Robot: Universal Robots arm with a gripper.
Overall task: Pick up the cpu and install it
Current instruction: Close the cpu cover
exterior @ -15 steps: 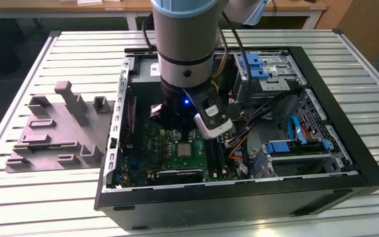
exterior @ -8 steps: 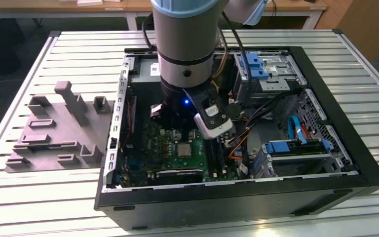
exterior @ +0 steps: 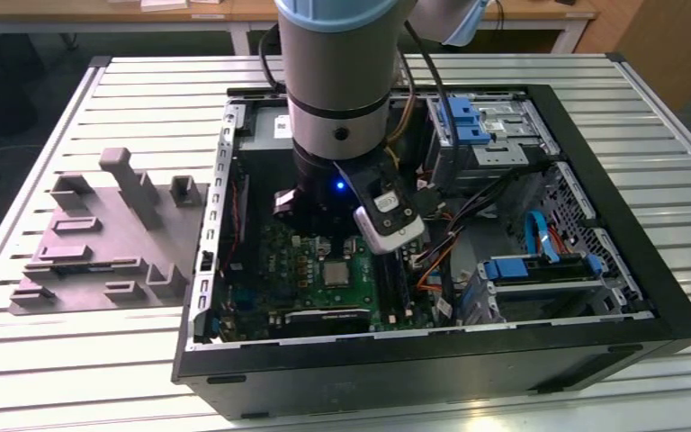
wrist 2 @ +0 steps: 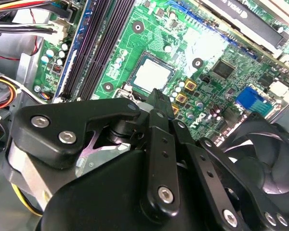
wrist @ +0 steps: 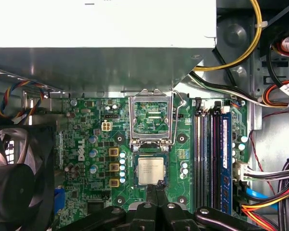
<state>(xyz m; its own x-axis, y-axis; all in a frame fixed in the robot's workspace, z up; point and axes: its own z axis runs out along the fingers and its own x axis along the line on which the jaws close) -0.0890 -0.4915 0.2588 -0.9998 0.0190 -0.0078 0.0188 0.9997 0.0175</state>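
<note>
CPU [wrist: 151, 172] sat flat on the motherboard [wrist: 82, 132]; jaws, pressed together gripping nothing, stood at its edge. Seating probably demanded level, gentle contact.

In the exterior view my arm [exterior: 341, 99] is blocking the far part of the motherboard [exterior: 280, 270]. In the first wrist view my gripper [wrist: 156, 186], tips pressed together, is covering one edge of the cpu [wrist: 150, 171], and the picture's edge is cutting off the fan [wrist: 19, 178].
</note>
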